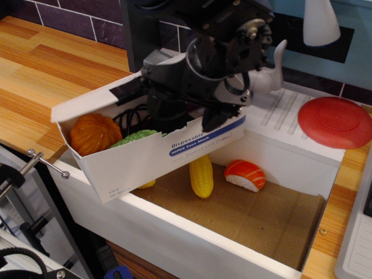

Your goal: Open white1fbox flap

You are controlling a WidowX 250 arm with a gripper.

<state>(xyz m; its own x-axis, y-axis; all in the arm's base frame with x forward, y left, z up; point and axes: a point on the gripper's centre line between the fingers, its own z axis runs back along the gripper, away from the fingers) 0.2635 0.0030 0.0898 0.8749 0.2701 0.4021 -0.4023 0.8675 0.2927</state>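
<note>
flap (96, 100) partly behind fingers (165, 110)

Matt white cardboard is seen in the white1fbox (145, 165), whose flap (93, 102) carries black tape. The counter (40, 75) is of grained wood, and the red disc (334, 122) is of smooth plastic.

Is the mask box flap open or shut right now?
Open. The flap is lifted clear of the white1fbox front wall, so an orange pumpkin and a green item inside show. The gripper is at the opening.
</note>
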